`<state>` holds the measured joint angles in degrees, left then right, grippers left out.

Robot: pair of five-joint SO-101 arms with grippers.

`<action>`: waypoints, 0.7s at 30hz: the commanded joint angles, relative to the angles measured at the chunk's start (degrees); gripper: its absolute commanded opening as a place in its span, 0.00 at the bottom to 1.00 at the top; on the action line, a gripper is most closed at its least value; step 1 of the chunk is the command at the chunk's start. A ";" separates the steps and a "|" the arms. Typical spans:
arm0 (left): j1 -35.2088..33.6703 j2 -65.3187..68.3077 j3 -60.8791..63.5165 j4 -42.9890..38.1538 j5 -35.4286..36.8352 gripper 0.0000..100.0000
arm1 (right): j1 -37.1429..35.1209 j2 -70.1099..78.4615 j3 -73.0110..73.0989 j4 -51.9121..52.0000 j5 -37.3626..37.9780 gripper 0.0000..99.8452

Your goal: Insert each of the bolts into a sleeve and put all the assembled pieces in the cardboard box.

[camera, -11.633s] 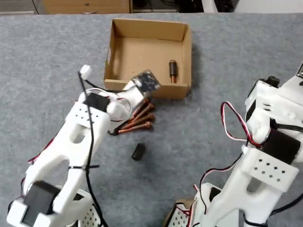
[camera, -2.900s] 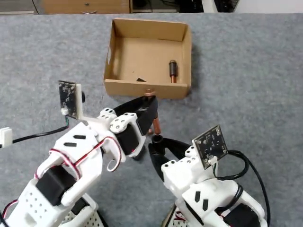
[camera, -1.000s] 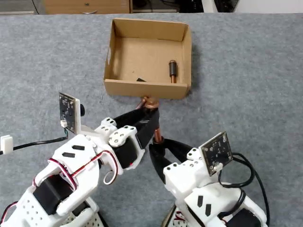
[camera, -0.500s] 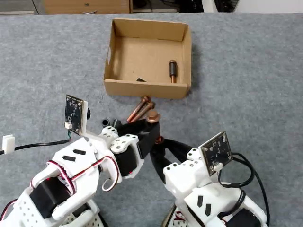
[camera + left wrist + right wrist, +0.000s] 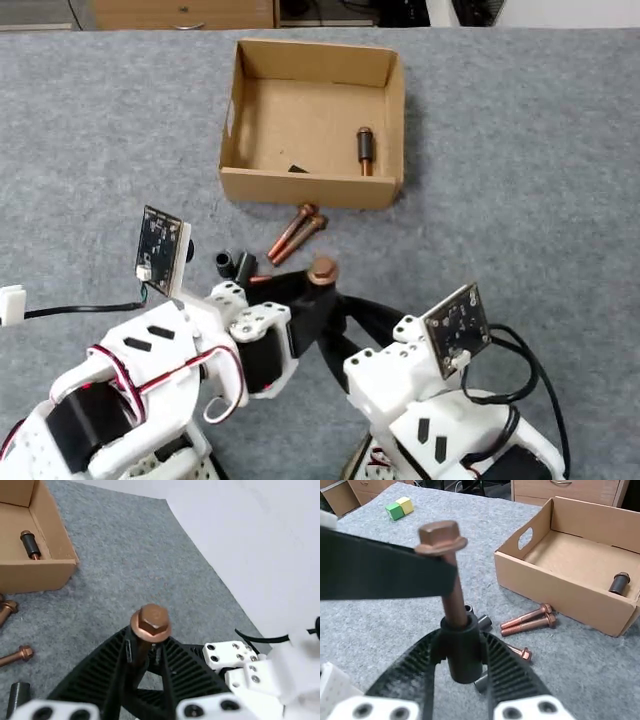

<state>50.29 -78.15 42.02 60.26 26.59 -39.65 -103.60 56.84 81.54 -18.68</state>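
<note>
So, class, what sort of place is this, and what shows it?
Probably a robotics lab or workshop: a grey felt-covered table, wooden drawer units behind it, the left gripper holding a bolt and the right gripper a sleeve.

Lab or office: grey felt table (image 5: 90, 130), wooden drawer cabinets (image 5: 180, 14) behind

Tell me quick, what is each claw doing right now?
Left gripper: shut on the bolt.
Right gripper: shut on the sleeve, with the bolt's shaft in it.

Jaws grip an upright copper bolt (image 5: 150, 625), cardboard box (image 5: 30, 577) beyond
</note>
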 commanded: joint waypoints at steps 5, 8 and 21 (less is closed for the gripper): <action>3.52 -0.84 -3.69 2.37 0.35 0.02 | 0.13 -0.92 -1.63 -1.32 0.53 0.00; 4.57 -0.84 -3.69 2.37 0.35 0.02 | 0.04 -0.92 -3.82 -1.32 0.44 0.00; 5.63 -0.92 -4.84 2.29 0.35 0.16 | 0.22 -0.48 -6.29 -0.79 0.53 0.00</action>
<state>55.47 -79.21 40.70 62.55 26.86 -39.38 -103.60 53.76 81.63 -18.68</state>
